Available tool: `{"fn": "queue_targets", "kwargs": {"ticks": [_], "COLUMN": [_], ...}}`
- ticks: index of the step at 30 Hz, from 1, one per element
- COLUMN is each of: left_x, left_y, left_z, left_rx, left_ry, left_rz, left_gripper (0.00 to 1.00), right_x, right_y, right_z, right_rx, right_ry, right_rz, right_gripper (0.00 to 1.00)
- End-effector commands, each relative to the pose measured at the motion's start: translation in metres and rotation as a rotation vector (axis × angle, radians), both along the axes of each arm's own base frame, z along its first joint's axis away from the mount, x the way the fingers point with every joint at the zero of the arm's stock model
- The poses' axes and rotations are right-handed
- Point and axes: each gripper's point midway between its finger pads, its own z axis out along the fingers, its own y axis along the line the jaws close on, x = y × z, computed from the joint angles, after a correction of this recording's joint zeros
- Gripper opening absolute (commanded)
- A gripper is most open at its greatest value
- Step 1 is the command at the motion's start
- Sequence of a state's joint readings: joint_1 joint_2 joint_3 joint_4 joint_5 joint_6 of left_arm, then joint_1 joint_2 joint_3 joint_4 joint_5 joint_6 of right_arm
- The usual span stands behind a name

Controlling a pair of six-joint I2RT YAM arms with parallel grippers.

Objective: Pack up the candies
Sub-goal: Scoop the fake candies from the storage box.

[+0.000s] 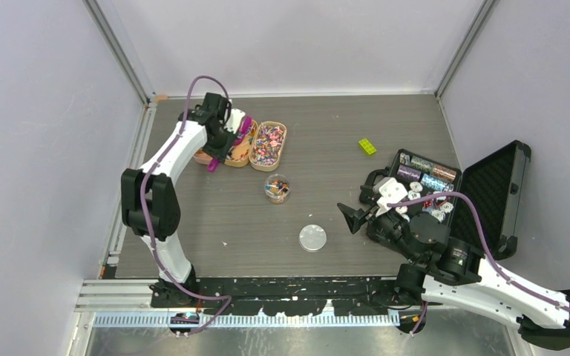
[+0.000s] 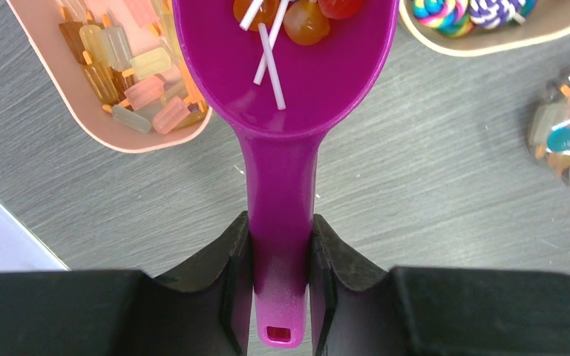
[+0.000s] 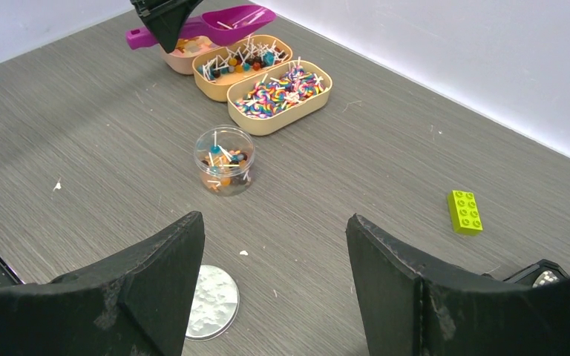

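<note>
Holding scoop (image 2: 282, 89) by its handle: left end effector (image 2: 280, 248), clamped on both sides of handle, bowl pointing forward, at the trays.

Load: a few candies (image 2: 304, 18) on white sticks, orange and red, lying in bowl.

Stock: more candies in three trays at far left of worktop (image 3: 378, 170). Pink tray (image 2: 111, 141) with bar pieces, middle tray (image 3: 219, 93) with ball pops, right tray (image 3: 267, 126) with swirl pops.

Target, as judged: jar (image 3: 225, 159), open, part filled, near the trays on the arms' side. Lid (image 3: 211, 304) flat on worktop, apart from jar.

Right end effector (image 3: 273, 230): spread wide, holding nothing, well apart from jar.

Step judged: carry load and tip into jar.

Handling advice:
- Keep bowl level in transit.
- Centre lip over jar mouth before tilting.
- Tilt slowly, sticks being likely to catch on rim and spill.
- Avoid nudging jar, probably light.
</note>
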State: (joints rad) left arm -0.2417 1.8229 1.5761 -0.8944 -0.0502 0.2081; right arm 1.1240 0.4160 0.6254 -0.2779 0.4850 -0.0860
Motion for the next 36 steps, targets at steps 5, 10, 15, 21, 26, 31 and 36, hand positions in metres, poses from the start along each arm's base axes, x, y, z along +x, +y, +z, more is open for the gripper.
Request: {"fn": "queue_targets", "kwargs": {"ticks": [5, 10, 15, 21, 26, 31, 36], "left_x": [-0.026, -0.049, -0.068, -0.091, -0.114, -0.129, -0.142], "left_y": [-0.009, -0.018, -0.032, -0.045, -0.059, -0.066, -0.059], "left_z": [0.037, 0.048, 0.063, 0.078, 0.080, 0.078, 0.069], "left_rx": [-0.079, -0.117, -0.106, -0.041, 0.036, 0.096, 0.210], "left_ry": [-0.062, -0.032, -0.053, -0.071, -0.072, -0.073, -0.004], "left_rz": [-0.104, -0.180, -0.268, -0.375, -0.517, -0.616, -0.677], "left_gripper": [0.00, 0.00, 0.00, 0.00, 0.00, 0.00, 0.00], "right_x": [-0.003, -0.003, -0.004, -0.005, -0.006, -0.007, -0.008], "right_y": [-0.003, -0.001, -0.001, -0.005, -0.010, -0.014, -0.018], "right_z": [0.019, 0.019, 0.018, 0.021, 0.026, 0.029, 0.029], "right_rx": [0.052, 0.048, 0.044, 0.043, 0.043, 0.057, 0.063], "right_ry": [-0.022, -0.022, -0.019, -0.023, -0.029, -0.037, -0.034], "right_rz": [0.004, 0.009, 0.018, 0.010, 0.005, 0.005, -0.005], "right_gripper": [0.75, 0.75, 0.75, 0.75, 0.74, 0.74, 0.75]}}
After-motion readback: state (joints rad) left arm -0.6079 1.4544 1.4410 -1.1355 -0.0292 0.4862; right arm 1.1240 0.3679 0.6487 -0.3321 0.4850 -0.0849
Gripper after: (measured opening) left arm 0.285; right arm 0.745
